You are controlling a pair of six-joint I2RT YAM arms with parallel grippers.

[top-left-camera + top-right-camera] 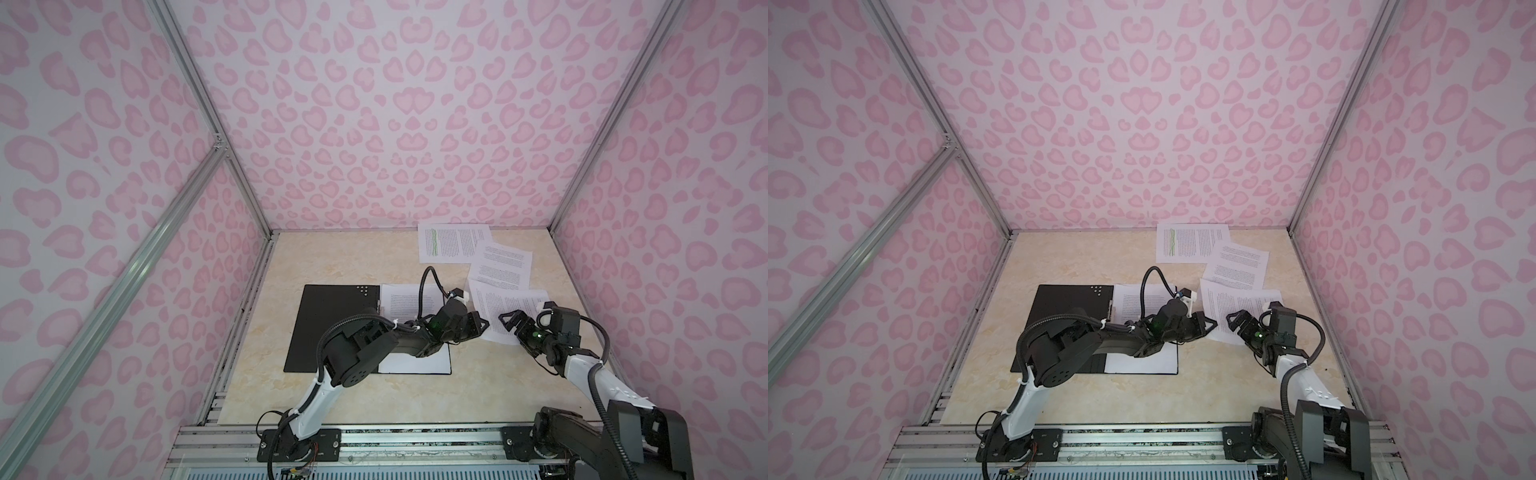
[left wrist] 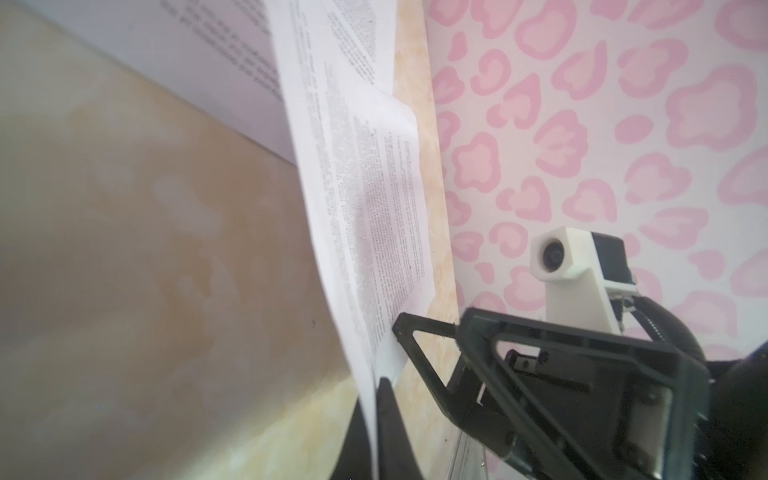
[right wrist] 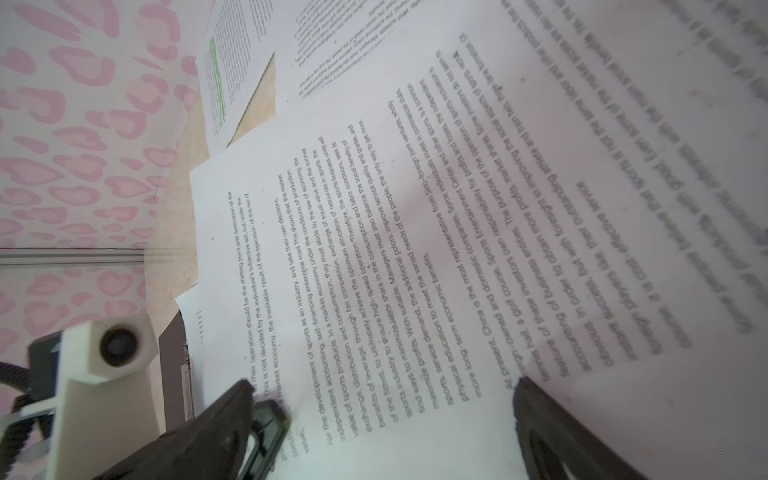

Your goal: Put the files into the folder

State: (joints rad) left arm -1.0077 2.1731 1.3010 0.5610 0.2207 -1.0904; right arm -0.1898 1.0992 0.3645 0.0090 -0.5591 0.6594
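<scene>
paper (image 2: 332, 208) pinched in left hand (image 2: 373, 399) (partly hidden behind it); right hand (image 3: 384, 384) spread.

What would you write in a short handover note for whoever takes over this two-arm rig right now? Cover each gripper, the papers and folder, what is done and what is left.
Left gripper: shut on the edge of the nearest loose sheet.
Right gripper: open, over that same sheet.
Folder: lying open, black inside up, with filed paper on its right half in both top views.
Outside, toward the back right: middle sheet and green-highlighted sheet.
Done: some paper filed.
Left: move the gripped sheet into the folder, then the other two.
</scene>
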